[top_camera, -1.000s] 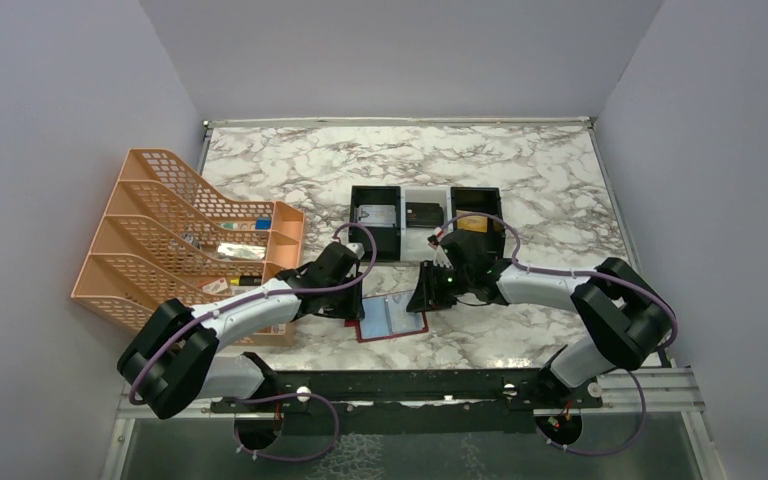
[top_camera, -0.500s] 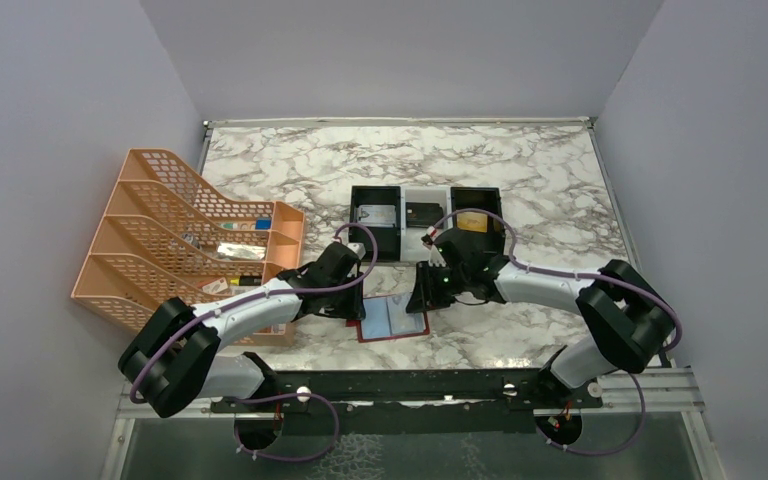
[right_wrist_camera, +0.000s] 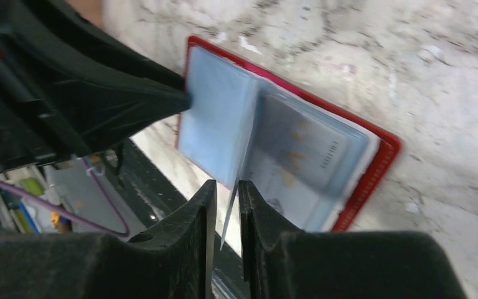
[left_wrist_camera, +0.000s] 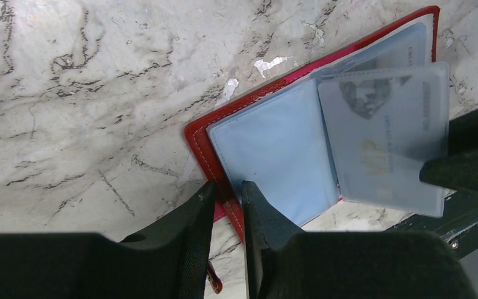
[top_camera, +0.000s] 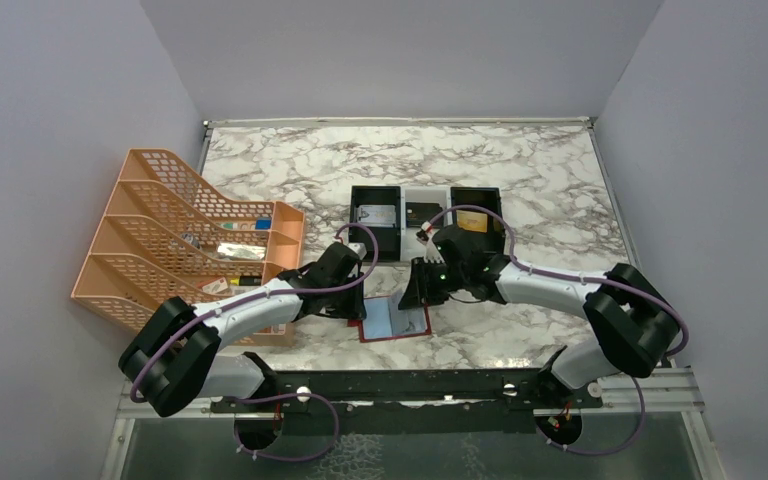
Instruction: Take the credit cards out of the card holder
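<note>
the left gripper (left_wrist_camera: pixel 227 194) is clenched on the flat dark-red bifold card holder (left_wrist_camera: pixel 274 146): its two black fingers pinch the red border at the holder's near corner, one on each side of the edge. the holder lies open on the white marble-patterned table (top_camera: pixel 520 170), spreading away from those fingertips with a pale blue inner panel facing up just past them.

the right gripper (right_wrist_camera: pixel 228 187) stands on the far side of the holder, facing the left one, with the open holder between them. a thin clear plastic leaf (left_wrist_camera: pixel 386 124) of the holder rises edge-on between the right gripper's fingers. the jaws stand only narrowly apart around it; whether they actually pinch it cannot be told. a pale credit card with gold lettering (left_wrist_camera: pixel 373 156) shows through the leaf; whether it sits inside the leaf or under it is not clear.

beyond the right gripper, away from the arm bases, sits a black-and-white three-compartment tray (top_camera: pixel 401 228). a silvery-white card (top_camera: pixel 378 214) lies in the compartment nearest the left gripper's side, a black card (top_camera: pixel 422 212) in the white middle one and a gold card (top_camera: pixel 472 223) in the last, all well apart from both grippers. an orange plastic mesh file rack (top_camera: pixel 160 230) stands on the outer side of the left gripper, alongside its arm.
</note>
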You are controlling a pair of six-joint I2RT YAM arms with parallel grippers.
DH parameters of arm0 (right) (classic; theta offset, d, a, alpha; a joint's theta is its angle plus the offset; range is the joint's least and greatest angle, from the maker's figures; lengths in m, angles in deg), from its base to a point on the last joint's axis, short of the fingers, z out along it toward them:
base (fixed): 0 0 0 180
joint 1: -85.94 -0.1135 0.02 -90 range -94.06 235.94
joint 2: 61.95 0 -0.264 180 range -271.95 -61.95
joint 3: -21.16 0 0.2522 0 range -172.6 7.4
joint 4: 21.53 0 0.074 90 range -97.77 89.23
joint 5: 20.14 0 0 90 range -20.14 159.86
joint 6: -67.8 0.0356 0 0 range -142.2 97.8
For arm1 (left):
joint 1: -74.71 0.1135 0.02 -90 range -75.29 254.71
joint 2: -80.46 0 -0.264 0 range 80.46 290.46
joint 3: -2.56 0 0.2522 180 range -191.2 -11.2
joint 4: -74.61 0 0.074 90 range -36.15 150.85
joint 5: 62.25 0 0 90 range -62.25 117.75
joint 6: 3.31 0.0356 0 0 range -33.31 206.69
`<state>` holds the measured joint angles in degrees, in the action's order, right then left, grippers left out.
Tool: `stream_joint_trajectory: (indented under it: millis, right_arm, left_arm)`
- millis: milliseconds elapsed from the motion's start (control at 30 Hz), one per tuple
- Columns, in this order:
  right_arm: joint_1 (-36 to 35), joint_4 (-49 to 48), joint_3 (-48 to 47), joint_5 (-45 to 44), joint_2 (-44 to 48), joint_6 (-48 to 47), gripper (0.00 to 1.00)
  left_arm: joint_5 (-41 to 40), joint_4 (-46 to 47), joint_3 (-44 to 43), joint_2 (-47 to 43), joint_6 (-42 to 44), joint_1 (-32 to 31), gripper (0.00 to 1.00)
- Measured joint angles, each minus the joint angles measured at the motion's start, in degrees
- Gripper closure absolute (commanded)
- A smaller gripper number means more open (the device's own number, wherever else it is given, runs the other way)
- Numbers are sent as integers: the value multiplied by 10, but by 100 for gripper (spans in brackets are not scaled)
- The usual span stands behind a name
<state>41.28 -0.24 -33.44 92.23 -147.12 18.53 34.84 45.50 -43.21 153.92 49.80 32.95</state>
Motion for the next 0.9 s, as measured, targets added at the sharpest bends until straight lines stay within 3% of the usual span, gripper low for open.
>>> stream_joint_trajectory:
  millis: [300,500,900]
  right_arm:
    - [0,-114,1,101,-35,47,72]
    - [0,-136,-11,136,-81,56,67]
    - [0,-135,-11,109,-49,55,60]
  left_arm:
    - [0,3,2,-15,-10,0,74]
    - [-1,3,10,-31,-16,0,69]
    - [-39,-29,9,-86,-33,0,60]
